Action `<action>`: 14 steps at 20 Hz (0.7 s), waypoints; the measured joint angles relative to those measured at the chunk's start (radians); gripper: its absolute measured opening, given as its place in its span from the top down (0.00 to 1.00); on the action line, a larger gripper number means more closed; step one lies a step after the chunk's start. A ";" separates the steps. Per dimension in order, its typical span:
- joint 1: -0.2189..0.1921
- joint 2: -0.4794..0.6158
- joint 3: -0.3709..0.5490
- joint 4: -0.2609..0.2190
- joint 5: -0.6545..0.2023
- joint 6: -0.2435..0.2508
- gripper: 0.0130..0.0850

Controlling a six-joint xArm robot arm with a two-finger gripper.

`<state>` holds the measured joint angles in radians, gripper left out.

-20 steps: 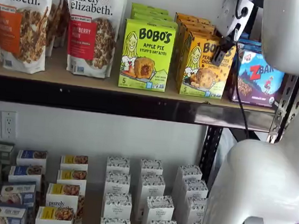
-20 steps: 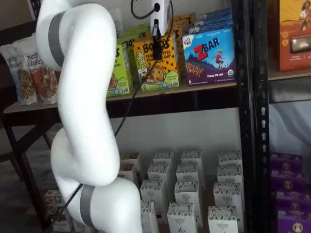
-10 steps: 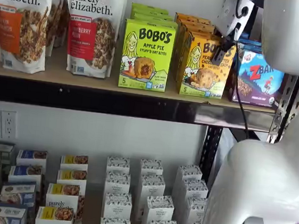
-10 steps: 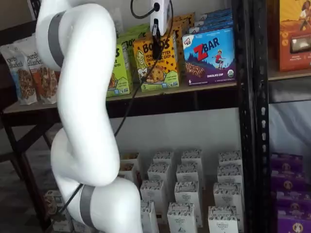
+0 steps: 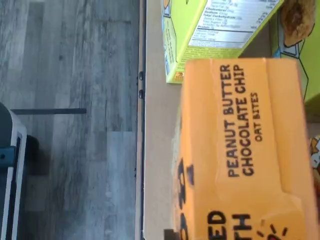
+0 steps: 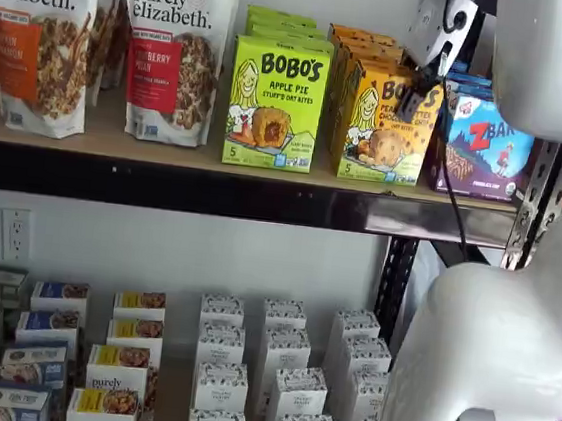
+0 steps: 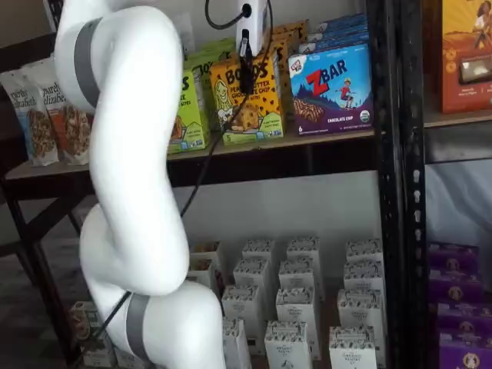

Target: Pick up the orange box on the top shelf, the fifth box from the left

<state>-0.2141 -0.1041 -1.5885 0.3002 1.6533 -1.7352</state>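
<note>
The orange box (image 6: 383, 126) (image 7: 247, 104) stands on the top shelf (image 6: 166, 153) (image 7: 330, 138), between a lime-green Bobo's box (image 6: 276, 102) and a blue ZBar box (image 6: 484, 141). My gripper (image 6: 410, 105) (image 7: 246, 65) hangs from above at the box's upper front. In both shelf views only one black finger shows, lying against the front face, so its state cannot be read. The wrist view looks close down on the orange box's top (image 5: 240, 150), printed "Peanut Butter Chocolate Chip Oat Bites". Only a dark fingertip shows at the bottom edge of the wrist view.
More orange and green boxes stand in rows behind the front ones. Granola bags (image 6: 172, 48) stand further left on the shelf. Small white boxes (image 6: 274, 371) fill the lower level. A black cable (image 6: 456, 194) hangs beside the gripper. My white arm (image 6: 499, 334) fills the near side.
The black finger has drawn in slightly against the orange box's front, and the box looks a touch more tilted. The arm has hardly moved.
</note>
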 joint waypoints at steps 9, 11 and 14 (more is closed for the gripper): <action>0.007 0.007 -0.009 -0.011 0.007 0.006 0.72; 0.008 0.007 -0.009 -0.016 0.008 0.006 0.72; 0.007 0.003 -0.005 -0.014 0.010 0.005 0.72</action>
<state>-0.2069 -0.1010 -1.5932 0.2864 1.6636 -1.7300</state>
